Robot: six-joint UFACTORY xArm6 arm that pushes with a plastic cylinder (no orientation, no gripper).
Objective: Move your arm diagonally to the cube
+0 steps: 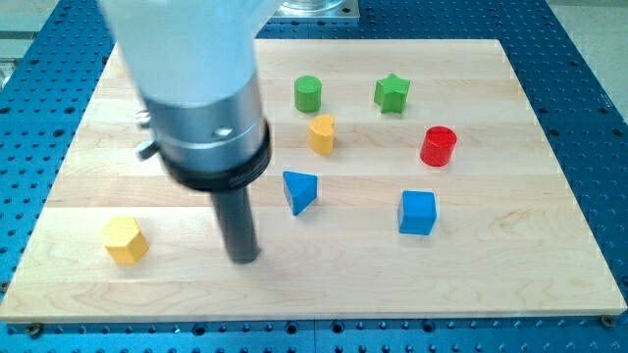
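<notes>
The blue cube point(417, 212) sits on the wooden board point(510, 255) right of centre. My tip point(244, 259) rests on the board toward the view's bottom left of centre, far left of the cube. A blue triangular block point(300, 190) stands between my tip and the cube, just up and right of the tip. The arm's white and grey body point(196, 98) covers the board's upper left.
A yellow hexagonal block point(126, 240) lies at the lower left. A yellow heart-shaped block point(322, 134), a green cylinder point(308, 93), a green star point(392, 93) and a red cylinder point(439, 146) stand in the upper half. A blue perforated table point(599, 118) surrounds the board.
</notes>
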